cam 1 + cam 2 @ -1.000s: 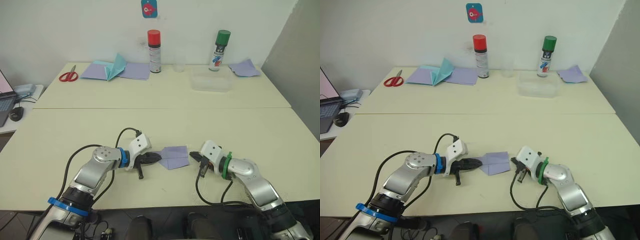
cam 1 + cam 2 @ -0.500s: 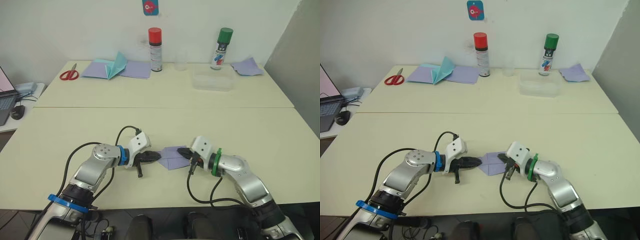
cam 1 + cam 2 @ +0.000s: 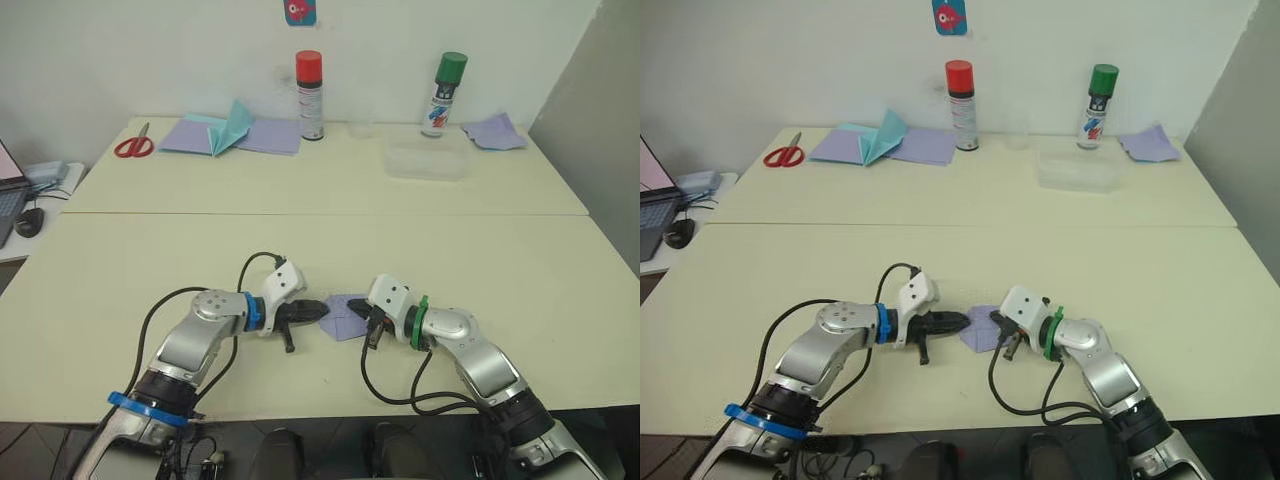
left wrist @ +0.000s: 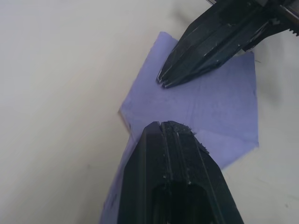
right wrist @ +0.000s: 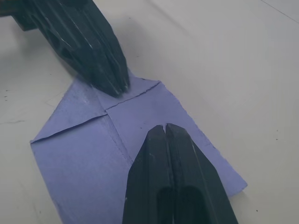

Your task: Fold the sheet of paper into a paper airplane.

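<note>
Near the front edge of the cream table (image 3: 330, 250), lavender sheet of paper (image 3: 340, 316) lying flat, partly folded, left gripper (image 3: 318, 311) touching the side toward the robot's left and right gripper (image 3: 356, 307) on the opposite side. Far behind the sheet, along the wall: red scissors (image 3: 131, 147), teal pointed paper piece (image 3: 232, 128) on more lavender sheets, red-capped spray can (image 3: 308, 81), green-capped spray can (image 3: 444, 81), clear plastic tray (image 3: 426, 160).

Left wrist view: black fingers (image 4: 173, 154) pressed together, tip down on the sheet's folded corner; other gripper's closed tip resting on the sheet just beyond.

Right wrist view: fingers (image 5: 173, 163) closed together over the sheet, crease lines visible; left gripper's shut tip on the far corner flap.
</note>
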`<state>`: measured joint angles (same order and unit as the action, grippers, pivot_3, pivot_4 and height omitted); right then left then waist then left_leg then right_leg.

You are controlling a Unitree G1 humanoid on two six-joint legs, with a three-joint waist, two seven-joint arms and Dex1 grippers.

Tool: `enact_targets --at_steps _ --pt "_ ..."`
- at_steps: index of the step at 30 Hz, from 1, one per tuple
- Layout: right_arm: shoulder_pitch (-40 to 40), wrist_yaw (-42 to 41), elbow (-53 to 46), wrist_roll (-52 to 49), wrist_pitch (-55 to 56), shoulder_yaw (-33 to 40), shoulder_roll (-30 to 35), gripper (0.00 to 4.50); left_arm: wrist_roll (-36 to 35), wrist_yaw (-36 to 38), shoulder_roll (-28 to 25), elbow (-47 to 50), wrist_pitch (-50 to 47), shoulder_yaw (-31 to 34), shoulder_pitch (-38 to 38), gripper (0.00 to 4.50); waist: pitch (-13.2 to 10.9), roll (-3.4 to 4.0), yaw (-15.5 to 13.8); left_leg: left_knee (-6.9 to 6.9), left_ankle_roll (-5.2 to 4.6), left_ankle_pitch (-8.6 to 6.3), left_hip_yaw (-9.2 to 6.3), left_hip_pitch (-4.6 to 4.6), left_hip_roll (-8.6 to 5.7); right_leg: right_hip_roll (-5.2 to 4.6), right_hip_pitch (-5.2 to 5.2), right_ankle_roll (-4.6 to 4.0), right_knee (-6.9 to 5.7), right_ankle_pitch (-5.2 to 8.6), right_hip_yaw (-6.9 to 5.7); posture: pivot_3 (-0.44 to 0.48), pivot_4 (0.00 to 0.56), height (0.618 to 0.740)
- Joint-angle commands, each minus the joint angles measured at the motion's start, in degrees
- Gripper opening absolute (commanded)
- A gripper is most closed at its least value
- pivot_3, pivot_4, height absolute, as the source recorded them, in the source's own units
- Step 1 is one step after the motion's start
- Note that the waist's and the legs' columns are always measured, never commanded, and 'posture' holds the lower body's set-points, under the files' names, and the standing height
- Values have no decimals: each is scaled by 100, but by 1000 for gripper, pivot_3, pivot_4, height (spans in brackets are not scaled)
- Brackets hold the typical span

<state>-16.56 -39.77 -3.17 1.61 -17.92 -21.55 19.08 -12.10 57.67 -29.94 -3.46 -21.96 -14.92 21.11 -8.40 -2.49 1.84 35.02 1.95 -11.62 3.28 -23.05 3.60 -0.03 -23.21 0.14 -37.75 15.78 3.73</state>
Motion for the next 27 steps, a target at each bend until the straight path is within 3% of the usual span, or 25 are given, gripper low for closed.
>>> enact_targets --at_steps 1,8,19,27 --pt "115 -5 217 96 -104 -73 62 25 273 -64 75 -121 189 -203 76 0 0 0 5 -4 0 0 3 0 -1 3 -1 1 0 -1 1 0 150 740" --pt "120 15 207 124 -97 -55 96 25 693 2 -205 -333 315 -429 -87 0 1 -1 4 -10 0 0 1 6 -1 10 1 2 0 -1 5 0 150 740" --pt "165 9 167 112 -92 -29 168 25 575 285 -1258 -155 790 146 -1009 0 6 4 46 -17 1 -1 -1 26 13 3 -8 -11 -1 6 14 0 150 740" --pt "124 -51 163 70 -35 -12 188 25 -300 275 -935 491 716 860 -603 0 -4 -3 31 -16 1 -1 -2 17 10 -10 -22 -10 3 6 3 0 150 740"
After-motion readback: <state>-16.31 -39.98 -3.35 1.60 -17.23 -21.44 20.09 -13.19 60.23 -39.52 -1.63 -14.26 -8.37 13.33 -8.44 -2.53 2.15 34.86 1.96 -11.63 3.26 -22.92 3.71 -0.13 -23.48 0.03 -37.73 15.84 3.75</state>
